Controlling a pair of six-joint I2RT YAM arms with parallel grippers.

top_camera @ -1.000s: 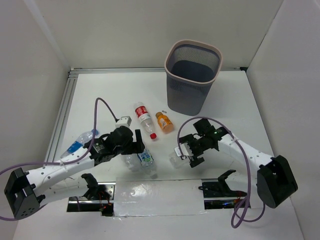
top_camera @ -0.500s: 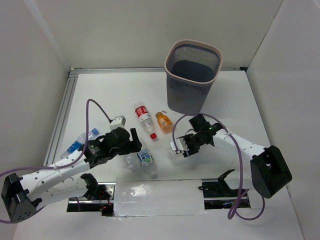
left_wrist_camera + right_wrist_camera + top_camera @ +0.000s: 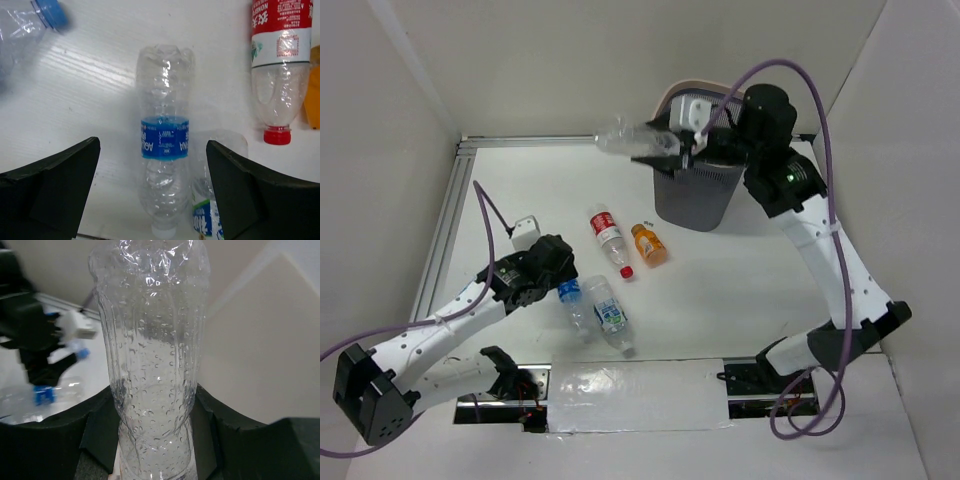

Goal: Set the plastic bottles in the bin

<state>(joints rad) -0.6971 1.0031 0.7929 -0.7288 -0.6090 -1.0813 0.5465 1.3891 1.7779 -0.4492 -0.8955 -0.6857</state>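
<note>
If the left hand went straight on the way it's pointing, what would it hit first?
Most likely the blue-label bottle, which lies centred between the open fingers of the left hand. How far off it is, I can't tell.

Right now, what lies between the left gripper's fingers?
In the left wrist view, the blue-label bottle lies on the table between the open left fingers, untouched; the green-blue-label bottle edges in beside it.

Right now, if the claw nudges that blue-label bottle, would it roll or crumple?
Probably rolls: the blue-label bottle lies on its side on the table. Likely light, as it looks empty. Its dented walls suggest easy crumpling.
</note>
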